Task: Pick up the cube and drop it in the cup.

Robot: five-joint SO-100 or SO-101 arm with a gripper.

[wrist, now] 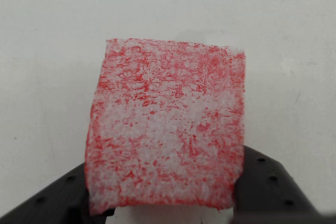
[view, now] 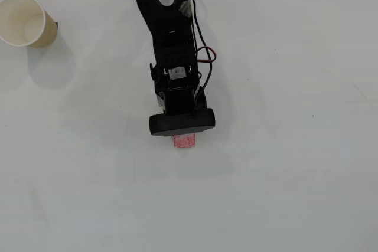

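My claw (wrist: pixel 163 211) was closed narrow on the cube (wrist: pixel 165 127), one black finger (wrist: pixel 52 200) pressed against its lower left side and the other against its lower right, as the wrist view showed them. The cube filled most of that view: a red-pink face thickly speckled with whitish marks, its edges a little ragged. I could read no writing, brand or label on it; the speckle was only texture.

From the overhead view, my black arm (view: pixel 168 39) reached down from the top edge toward the middle of the white table (view: pixel 283 175). A thin black cable and a short stretch of red wire (view: pixel 207 57) looped along its right side. My wrist housing covered the claw there, and only a strip of the cube (view: pixel 184 141) peeked out just below it. Whether the cube rested on the table or hung clear of it, I could not tell.

The cup (view: pixel 22 20) stood well apart, near the upper left corner of the overhead view, upright with its pale inside showing. Its tan side bore no print that I could make out.
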